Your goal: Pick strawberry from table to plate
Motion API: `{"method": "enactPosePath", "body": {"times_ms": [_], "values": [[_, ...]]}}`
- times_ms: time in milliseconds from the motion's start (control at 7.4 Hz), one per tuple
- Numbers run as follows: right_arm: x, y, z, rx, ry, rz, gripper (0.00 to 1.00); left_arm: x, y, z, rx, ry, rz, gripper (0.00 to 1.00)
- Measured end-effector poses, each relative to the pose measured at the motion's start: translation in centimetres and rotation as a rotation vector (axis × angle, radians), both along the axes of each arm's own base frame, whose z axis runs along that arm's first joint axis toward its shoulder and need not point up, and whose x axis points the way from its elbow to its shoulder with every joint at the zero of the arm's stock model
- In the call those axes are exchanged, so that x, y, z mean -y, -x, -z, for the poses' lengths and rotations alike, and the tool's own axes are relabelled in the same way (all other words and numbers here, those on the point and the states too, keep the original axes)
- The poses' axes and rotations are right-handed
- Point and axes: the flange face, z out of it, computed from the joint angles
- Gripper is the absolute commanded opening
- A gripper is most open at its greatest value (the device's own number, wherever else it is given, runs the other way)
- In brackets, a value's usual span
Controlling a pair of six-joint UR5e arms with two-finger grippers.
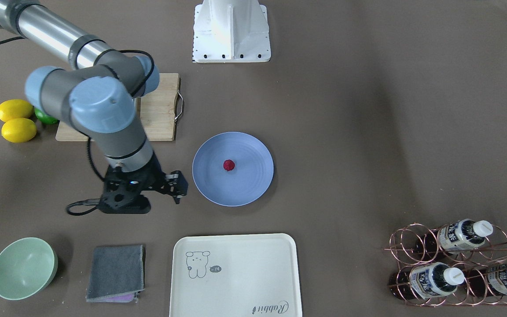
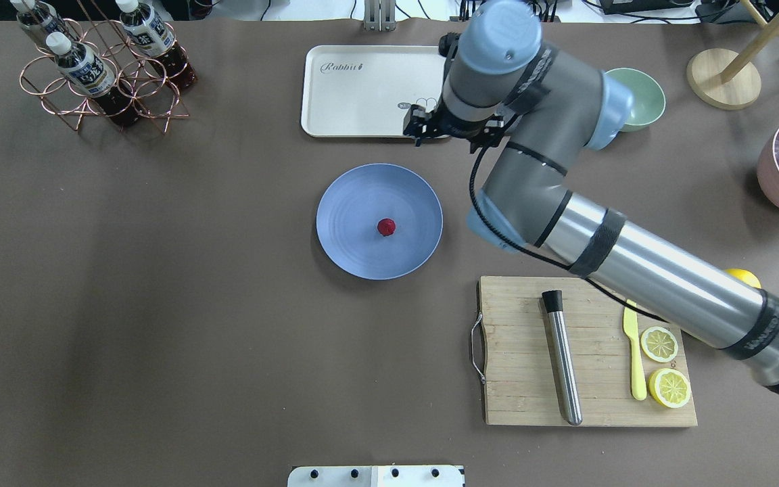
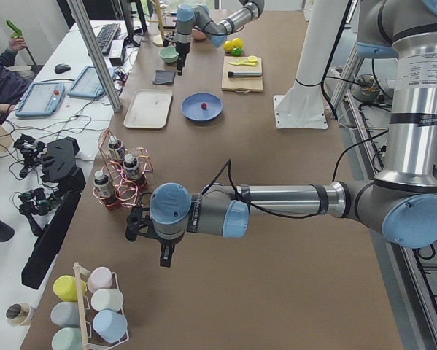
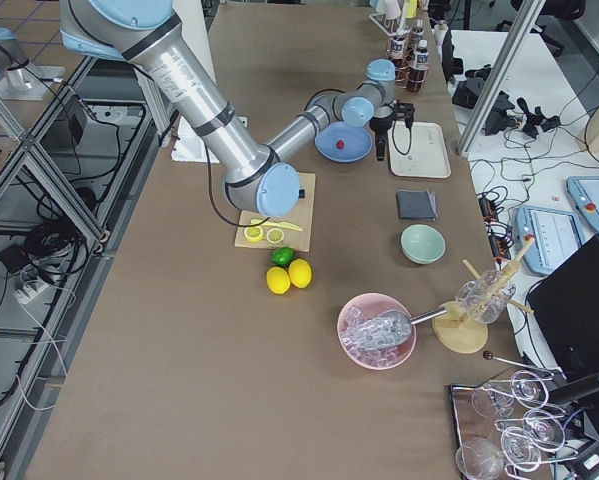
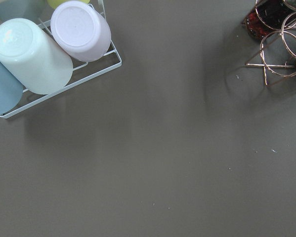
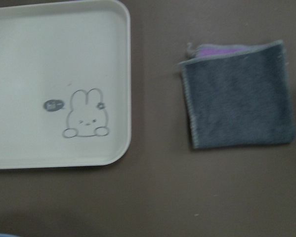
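Note:
The small dark-red strawberry (image 1: 229, 165) (image 2: 386, 226) lies near the middle of the round blue plate (image 1: 253, 185) (image 2: 349, 230), which rests on the grey-brown table (image 1: 368, 132). My right gripper (image 1: 143, 192) (image 2: 454, 130) hangs over bare table beside the plate, between it and the cream tray, apart from the berry. Its jaws look spread and hold nothing. Its wrist view shows only the tray and a grey cloth. My left gripper (image 3: 163, 255) hovers far off near the bottle rack, and I cannot tell whether it is open or shut.
A cream tray (image 1: 236, 273) (image 6: 59, 84), a folded grey cloth (image 1: 116, 273) (image 6: 239, 98) and a green bowl (image 1: 23, 267) line the far edge. A cutting board (image 2: 585, 352) holds a muddler, knife and lemon slices. Lemons (image 1: 16, 119) and a bottle rack (image 1: 456, 264) lie outward.

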Motion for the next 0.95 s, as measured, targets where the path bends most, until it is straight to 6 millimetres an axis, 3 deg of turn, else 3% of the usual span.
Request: {"method": "enactPosePath", "body": {"times_ms": [270,405,676,946], "values": [[2.6,-12.9,-7.9,-0.048,-0.044,0.074,1.00,0.0,0.0,0.8,0.002,-0.015,0.000,0.98],[2.7,-19.3,-12.3,-0.069,-0.066,0.109,1.00,-0.1,0.0,0.7,0.002,-0.012,0.001,0.98],[0.9,-29.9,-20.7,-0.125,-0.106,0.176,1.00,-0.4,0.0,0.4,0.001,0.001,0.002,0.98],[-3.3,-39.5,-29.1,-0.177,-0.123,0.228,1.00,-0.6,0.0,-0.1,0.003,0.012,0.003,0.98]]}}
